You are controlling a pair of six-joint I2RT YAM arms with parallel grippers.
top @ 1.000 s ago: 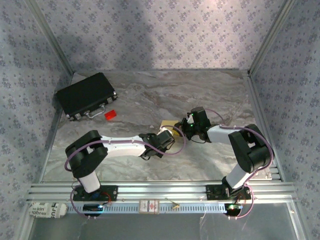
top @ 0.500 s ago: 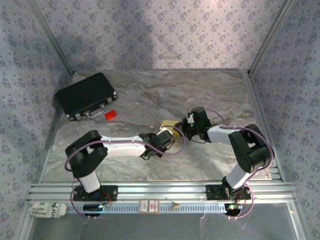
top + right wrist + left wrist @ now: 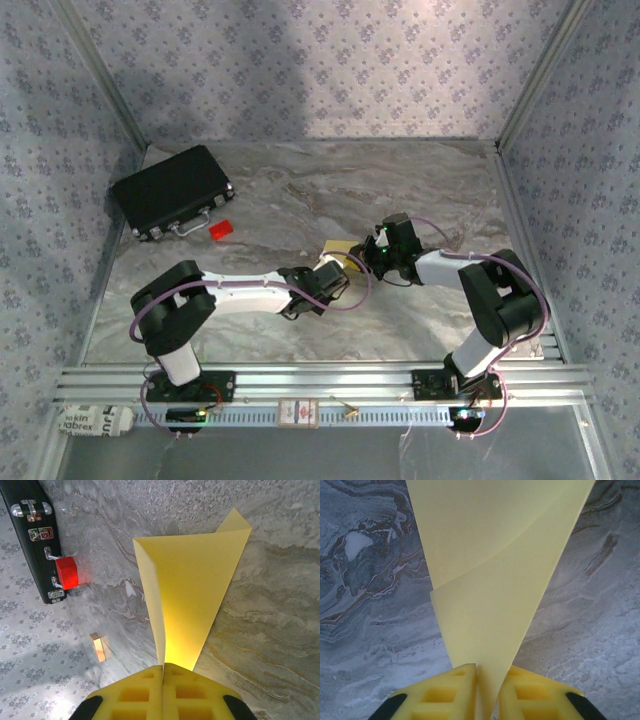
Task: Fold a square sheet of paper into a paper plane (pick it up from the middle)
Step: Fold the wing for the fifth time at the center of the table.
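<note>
While the flowery wallpapered walls (image 3: 320, 60) box everything in, the biggest thing on show is the marble-look table (image 3: 420, 180), and both arms reach in over the middle of it. The left arm (image 3: 240, 290) comes in from the left and the right arm (image 3: 490, 290) from the right, so their wrists end up almost nose to nose. Next size down is the black case (image 3: 172, 190), lying flat near the back left corner, well away from the action. Then there's the square sheet of paper (image 3: 338, 249), sitting between the two wrists near the table's centre. From the left wrist cam it fans out wide from a narrow point, with one layer bent over another (image 3: 495, 555). From the right wrist cam it rises in a V with a sharp crease down its left side (image 3: 195, 580). Can't tell if its far edge touches the marble. The left gripper (image 3: 482, 672) has its yellow pads still partly open around the narrow end of the paper. The right gripper (image 3: 163, 667) is clamped tight on the paper, pads pressed together with the sheet coming straight out between them. Smallest bit is the red block (image 3: 221, 229), just beside the case's handle side.
</note>
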